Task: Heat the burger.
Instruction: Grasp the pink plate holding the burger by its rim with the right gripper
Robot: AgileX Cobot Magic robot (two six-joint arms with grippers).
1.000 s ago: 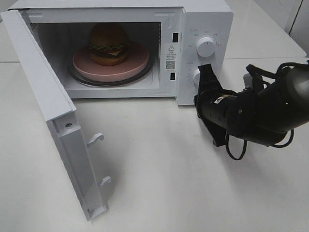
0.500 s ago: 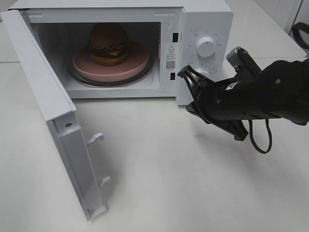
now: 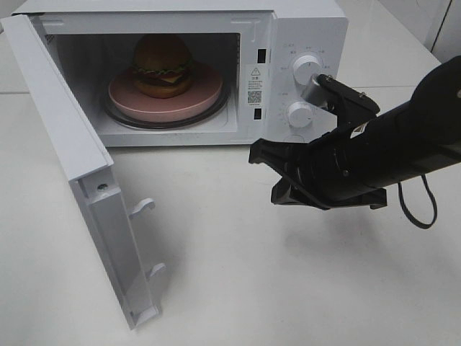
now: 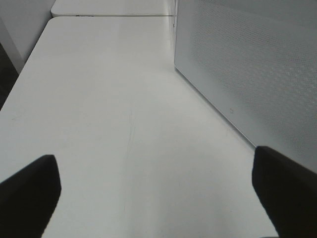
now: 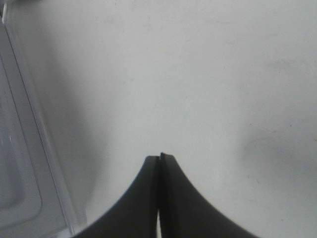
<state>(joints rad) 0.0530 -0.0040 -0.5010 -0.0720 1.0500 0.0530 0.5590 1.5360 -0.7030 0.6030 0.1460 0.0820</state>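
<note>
Standing by the bench, I can see the microwave with its door swung wide open to the left. Inside, the burger sits on a round pink plate, a bit left of the plate's centre. The plate itself rests on the glass turntable.

The right gripper hangs over the white table, out in front of the control panel and below the two knobs. It's pointing left toward the door. Its jaws are pressed together with nothing between them. A wide stretch of table lies between that tip and the door's free edge, and the oven mouth faces that stretch.

The high camera doesn't show the left arm at all. Its own wrist view shows the left gripper with both fingers spread far apart and holding nothing, high over the table beside a dotted grey panel. I can't tell if that panel is the door or the oven's side. The right wrist view shows the closed tips up close, with a white framed edge off to one side.
</note>
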